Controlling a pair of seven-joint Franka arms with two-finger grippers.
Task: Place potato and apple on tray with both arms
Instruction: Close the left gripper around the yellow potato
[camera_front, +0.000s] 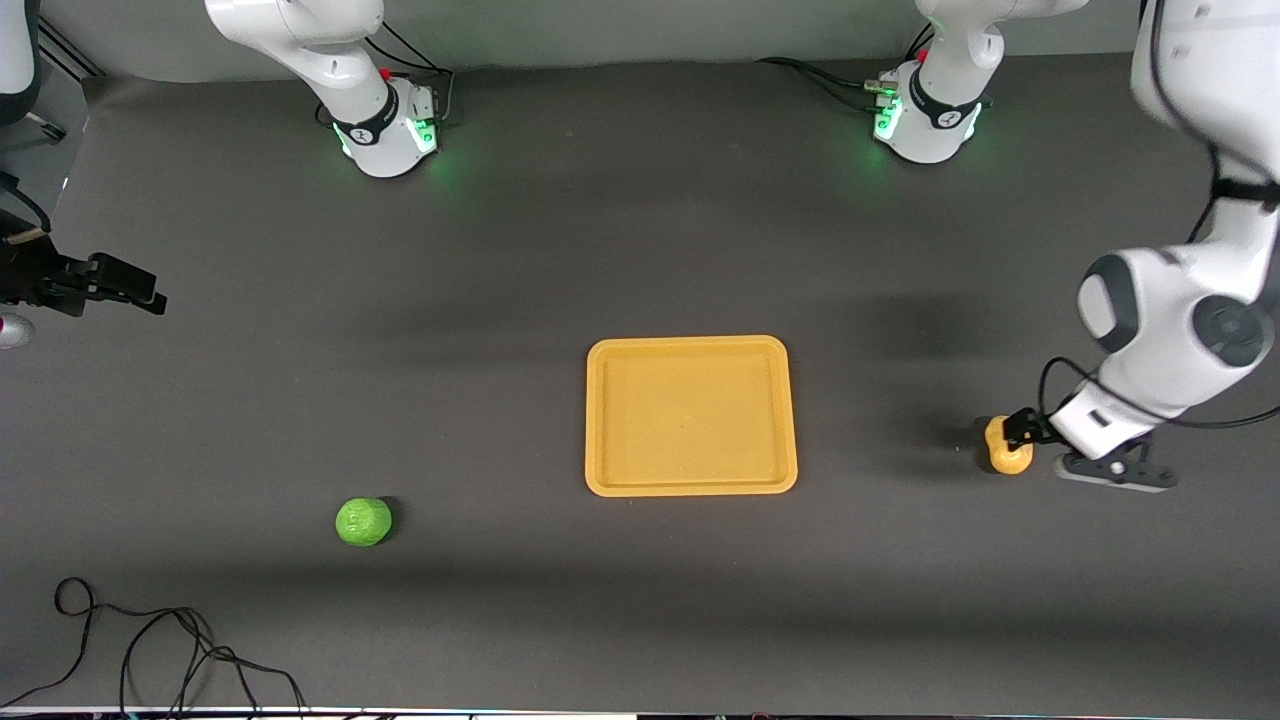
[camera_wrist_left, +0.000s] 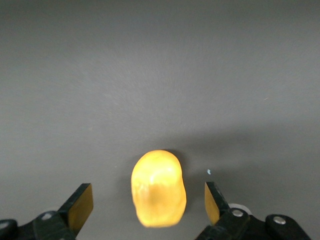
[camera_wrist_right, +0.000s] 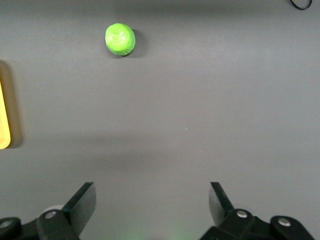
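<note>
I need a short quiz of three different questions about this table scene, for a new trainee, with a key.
1. True or false: the tray already holds a fruit.
2. Which gripper has the potato below its open fingers: A left gripper, B right gripper?
3. Fill in: the apple lies toward the ____ arm's end of the table.

Key: 1 false, nothing lies on it. 2 A. 3 right.

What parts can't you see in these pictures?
- Front view: the right end effector sits at the picture's edge, its arm cut off there.
- Front view: the left end effector covers part of the potato.
- Right wrist view: only a sliver of the tray shows, cut by the edge.
</note>
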